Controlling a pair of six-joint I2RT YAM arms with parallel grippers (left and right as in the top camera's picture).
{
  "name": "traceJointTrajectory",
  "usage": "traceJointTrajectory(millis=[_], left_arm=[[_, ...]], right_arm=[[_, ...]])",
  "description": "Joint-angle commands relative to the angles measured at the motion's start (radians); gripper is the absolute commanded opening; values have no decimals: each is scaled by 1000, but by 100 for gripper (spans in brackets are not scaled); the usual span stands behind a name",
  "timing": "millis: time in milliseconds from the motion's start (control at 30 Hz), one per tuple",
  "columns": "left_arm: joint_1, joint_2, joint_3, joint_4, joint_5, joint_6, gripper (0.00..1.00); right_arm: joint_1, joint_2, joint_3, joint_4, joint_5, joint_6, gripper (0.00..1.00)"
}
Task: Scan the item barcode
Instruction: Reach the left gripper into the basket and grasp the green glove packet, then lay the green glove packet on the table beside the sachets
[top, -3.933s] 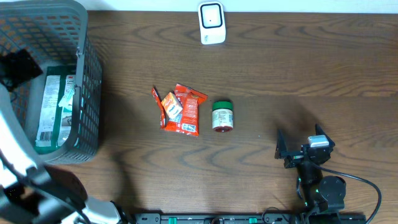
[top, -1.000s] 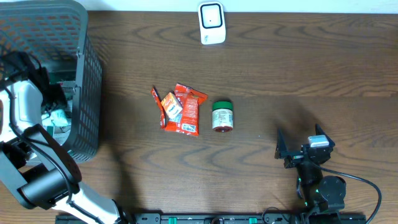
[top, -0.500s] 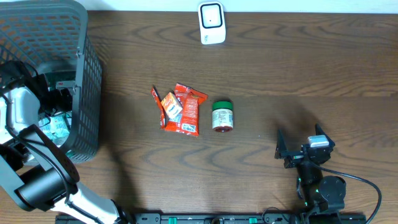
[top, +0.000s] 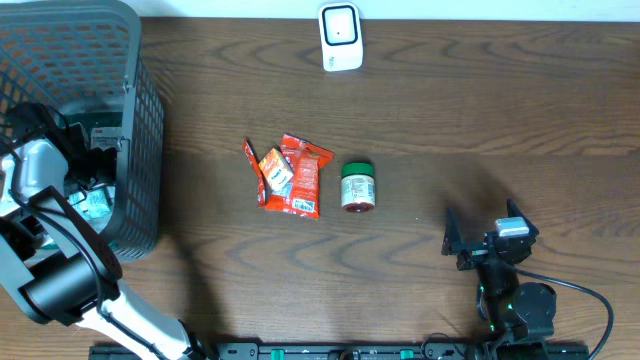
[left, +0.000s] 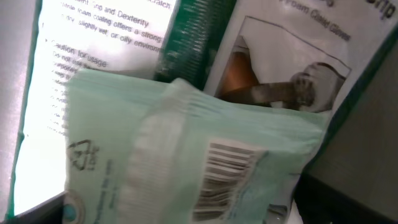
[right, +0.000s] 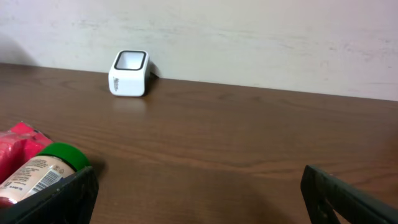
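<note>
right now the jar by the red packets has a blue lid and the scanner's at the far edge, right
No, the jar has a green lid, not blue; the overhead view shows it. Packets and scanner are as you say.

Free table (top: 480, 120) between scanner (top: 340, 37) and jar (top: 357, 187), red packets (top: 292, 180) just beside jar, tall basket (top: 146, 130) wall at left

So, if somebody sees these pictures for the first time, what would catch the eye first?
Most likely the big grey basket at the table's left edge, with the left arm reaching into it; its wrist camera is filled by a pale green packet with a barcode. Then the red snack packets and green-lidded jar at mid-table, and the white scanner at the far edge.
</note>
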Motion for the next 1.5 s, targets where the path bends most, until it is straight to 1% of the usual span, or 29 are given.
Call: traceJointTrajectory(millis=[0,33,100,167,233,267,300,400,533,633,733,800,967,1067,1167,1267,1367,1467], left_arm=[[-2,112,-52,-1,-16,14,71],[-2,112,-52,-1,-27,14,60],[-1,112,-52,1,-27,10,49],[-2,111,-48,2,-19,8,41],[-2,92,-23,-9,-19,-35,21],[-2,80,-17,-12,-16,-35,13],[-2,56,-7,-14,-16,-35,8],[-2,-11,7,-16,-16,-48,7],[-2,-191,12,19,-17,-69,7],[-2,-281,12,29,-17,-70,7],[-2,-359,13,39,-17,-95,7],[-2,-407,13,62,-17,-107,7],[-2,-592,15,166,-16,-152,7],[-26,-739,15,239,-16,-174,7],[-104,-890,15,272,-16,-175,7],[-208,-989,15,255,-16,-226,7],[-368,-1063,15,192,-16,-264,7],[-511,-1075,14,108,-18,-295,7]], right_arm=[[8,-5,-1,-3,-1,14,99],[8,-5,-1,-3,-1,14,99],[8,-5,-1,-3,-1,14,99],[8,-5,-1,-3,-1,14,99],[8,-5,-1,-3,-2,14,99],[8,-5,-1,-3,-1,14,99],[8,-5,-1,-3,-1,14,99],[8,-5,-1,-3,-1,14,99],[8,-5,-1,-3,-1,14,99],[8,-5,-1,-3,-1,14,99],[8,-5,-1,-3,-1,13,99],[8,-5,-1,-3,-1,14,99],[8,-5,-1,-3,-2,14,99],[8,-5,-1,-3,-1,14,99],[8,-5,-1,-3,-1,14,99],[8,-5,-1,-3,-1,14,99],[8,-5,-1,-3,-1,14,99],[8,-5,-1,-3,-1,14,99]])
